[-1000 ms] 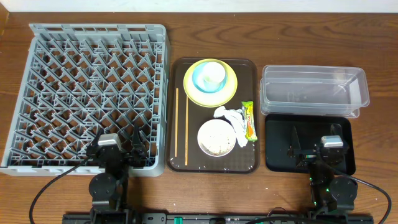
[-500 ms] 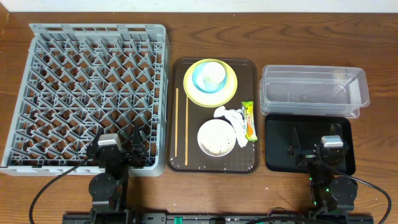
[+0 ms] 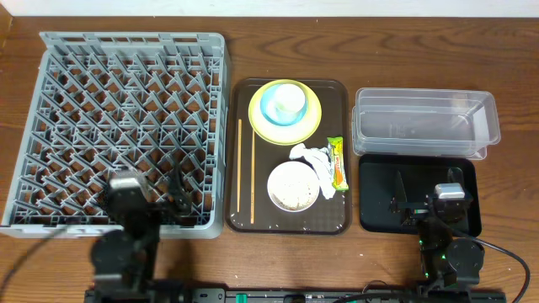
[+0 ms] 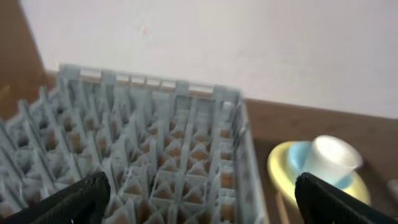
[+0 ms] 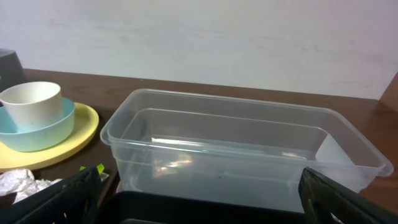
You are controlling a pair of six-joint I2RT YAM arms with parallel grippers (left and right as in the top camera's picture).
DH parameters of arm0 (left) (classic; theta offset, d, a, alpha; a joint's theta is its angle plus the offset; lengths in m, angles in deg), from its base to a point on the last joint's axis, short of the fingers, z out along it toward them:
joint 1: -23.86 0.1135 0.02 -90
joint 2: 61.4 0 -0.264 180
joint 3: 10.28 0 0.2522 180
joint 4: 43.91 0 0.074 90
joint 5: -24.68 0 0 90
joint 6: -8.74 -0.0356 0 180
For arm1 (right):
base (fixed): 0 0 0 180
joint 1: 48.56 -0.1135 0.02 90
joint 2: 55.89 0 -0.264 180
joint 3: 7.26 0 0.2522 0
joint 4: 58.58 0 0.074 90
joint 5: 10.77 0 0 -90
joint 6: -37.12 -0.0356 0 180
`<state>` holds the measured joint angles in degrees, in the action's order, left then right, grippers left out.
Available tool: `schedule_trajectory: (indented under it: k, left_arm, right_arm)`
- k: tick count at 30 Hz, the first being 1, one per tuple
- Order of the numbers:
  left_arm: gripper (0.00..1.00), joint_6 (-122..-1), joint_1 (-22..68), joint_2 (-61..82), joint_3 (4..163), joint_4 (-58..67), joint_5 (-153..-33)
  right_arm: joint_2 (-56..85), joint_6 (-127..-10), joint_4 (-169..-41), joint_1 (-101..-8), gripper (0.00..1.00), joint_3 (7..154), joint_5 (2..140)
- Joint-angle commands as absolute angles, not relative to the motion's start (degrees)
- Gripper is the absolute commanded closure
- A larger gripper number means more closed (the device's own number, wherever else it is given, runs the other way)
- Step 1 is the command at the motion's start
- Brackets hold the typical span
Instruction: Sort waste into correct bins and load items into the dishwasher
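Two claws, both spread wide, neither holding anything. Left claw (image 4: 200, 202) hangs over the near edge of the grey dish rack (image 3: 126, 109); its arm is blurred in the overhead view. Right claw (image 5: 199, 200) sits over the black tray (image 3: 379, 215), facing the clear tub (image 3: 424, 124).

Layout on the table (image 3: 505, 261):
- Dish rack at the left, no dishes in it.
- Brown serving tray (image 3: 286, 220) in the middle, just beside the rack.
- Clear tub at the far right, with the black tray just in front of it, their edges touching or nearly so. Nothing lies in either.

On the serving tray:
- Yellow plate (image 3: 313, 118) at the far end; light-blue bowl (image 3: 269, 108) stands on it, with the white cup (image 3: 289, 96) nested inside, upright.
- White bowl (image 3: 294, 186) at the near end, rice-like crumbs (image 3: 295, 194) inside it.
- Crumpled tissue (image 3: 312, 156) between plate and bowl, touching the bowl's far-right rim.
- Snack wrapper (image 3: 337, 162) along the tray's right edge, just beside the tissue.
- Chopsticks (image 3: 246, 172) lie parallel along the tray's left side, apart from the dishes.
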<state>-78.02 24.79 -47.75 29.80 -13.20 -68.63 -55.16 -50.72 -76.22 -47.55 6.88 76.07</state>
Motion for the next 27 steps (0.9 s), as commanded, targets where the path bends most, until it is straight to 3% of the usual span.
schedule_trajectory:
  k: [1, 6, 9, 16, 21, 24, 25, 26, 27]
  left_arm:
    - [0.04, -81.06, 24.52, -35.56, 45.61, -7.43, -75.56]
    - [0.04, -81.03, 24.52, -15.03, 69.78, 12.20, -93.33]
    - [0.04, -80.99, 24.52, -6.69, 77.91, 16.06, -103.84]
    - [0.04, -73.78, 24.33, 2.87, 81.34, 20.33, -119.90]
    - [0.09, -72.47, 23.76, 7.61, 81.28, 32.37, -120.34]
    - [0.21, -73.45, 23.69, 9.18, 80.82, 40.83, -119.71]
    - [0.28, -75.20, 23.41, 9.31, 80.38, 43.21, -118.64]
    - [0.46, -76.97, 22.32, 9.16, 79.79, 45.90, -114.22]
    - [0.53, -76.90, 21.36, 8.88, 79.51, 46.82, -110.59]
  right_arm:
    - [-55.25, -50.00, -76.44, -47.02, 0.01, 6.82, 76.16]
    - [-55.25, -50.00, -76.44, -47.02, 0.01, 6.82, 76.16]
    - [-55.25, -50.00, -76.44, -47.02, 0.01, 6.82, 76.16]
    - [-55.25, -50.00, -76.44, -47.02, 0.01, 6.82, 76.16]
    - [-55.25, -50.00, -76.44, -47.02, 0.01, 6.82, 76.16]
    - [-55.25, -50.00, -76.44, -47.02, 0.01, 6.82, 76.16]
    - [-55.25, -50.00, -76.44, -47.02, 0.01, 6.82, 76.16]
    - [-55.25, -50.00, -76.44, -47.02, 0.01, 6.82, 76.16]
    - [-55.25, -50.00, -76.44, -47.02, 0.01, 6.82, 76.16]
